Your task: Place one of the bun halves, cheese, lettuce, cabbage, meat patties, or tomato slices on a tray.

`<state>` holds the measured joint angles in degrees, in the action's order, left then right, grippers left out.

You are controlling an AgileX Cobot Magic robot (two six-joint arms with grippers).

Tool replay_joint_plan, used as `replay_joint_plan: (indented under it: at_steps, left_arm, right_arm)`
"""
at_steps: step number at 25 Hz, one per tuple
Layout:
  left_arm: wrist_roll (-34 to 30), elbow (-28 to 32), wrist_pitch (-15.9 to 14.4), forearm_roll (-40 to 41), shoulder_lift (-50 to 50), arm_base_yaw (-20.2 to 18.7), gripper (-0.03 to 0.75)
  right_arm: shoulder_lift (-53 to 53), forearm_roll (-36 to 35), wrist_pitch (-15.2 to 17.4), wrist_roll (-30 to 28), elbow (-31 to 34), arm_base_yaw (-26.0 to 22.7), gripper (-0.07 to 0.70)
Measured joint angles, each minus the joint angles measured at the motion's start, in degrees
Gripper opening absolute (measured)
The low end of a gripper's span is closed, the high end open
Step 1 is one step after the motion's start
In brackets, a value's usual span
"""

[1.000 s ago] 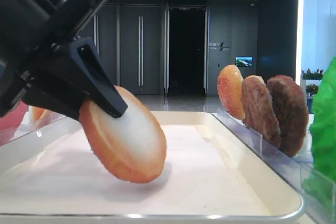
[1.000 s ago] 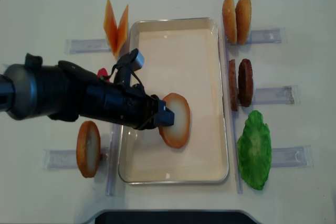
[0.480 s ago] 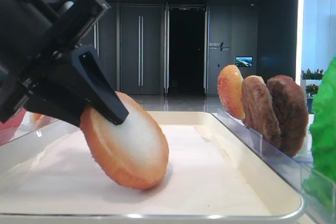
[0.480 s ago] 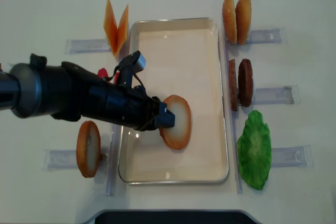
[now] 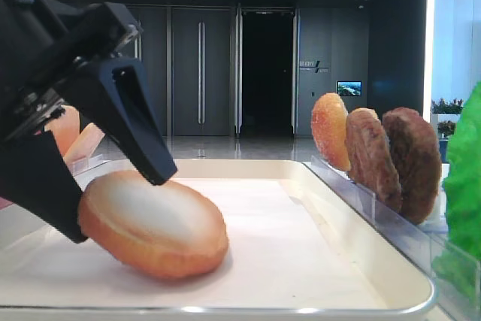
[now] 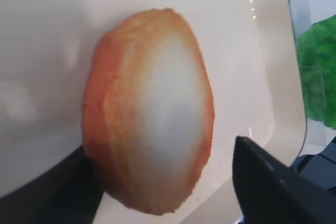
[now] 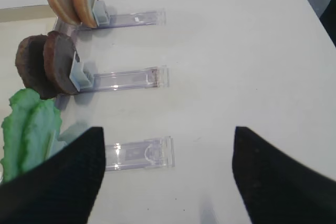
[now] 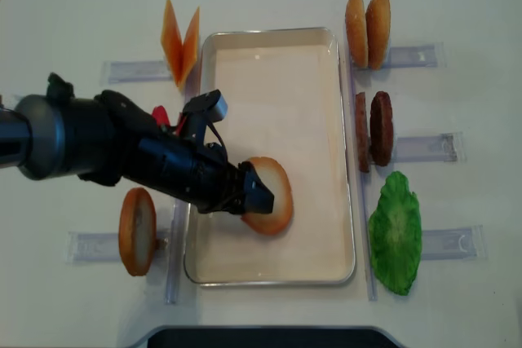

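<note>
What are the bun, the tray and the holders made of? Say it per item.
Bun: likely foam or plastic replica; matte, uniform pale face.
Tray: looks like metal; shiny rim glints, paper-like matte lining.
Holders: clear hard plastic; table shows through.

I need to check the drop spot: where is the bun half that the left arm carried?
In the overhead view the bun half lies pale face up on the tray, in its near left part, between the open left pincer's fingers.
</note>
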<state>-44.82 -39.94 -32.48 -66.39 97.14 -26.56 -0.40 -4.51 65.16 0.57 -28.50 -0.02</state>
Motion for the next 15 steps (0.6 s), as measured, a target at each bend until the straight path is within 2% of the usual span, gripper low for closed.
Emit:
replay_joint_plan:
  at_steps: [5,8,15]
  left_arm:
    - [17.95,-4.48,-3.32,17.35,-2.95,0.00,0.583]
    - [27.52,-8.08,-7.82,25.50,-4.27,0.00,0.583]
    - [43.73,-16.37,-18.26,42.48,-7.89,0.00,0.584]
  right_arm:
    - [0.00,-0.01,0.00,0.00,0.00,0.00,0.514]
    - [0.00,-0.01,0.00,0.00,0.00,0.00,0.514]
    - [0.00,-0.01,0.00,0.00,0.00,0.00,0.514]
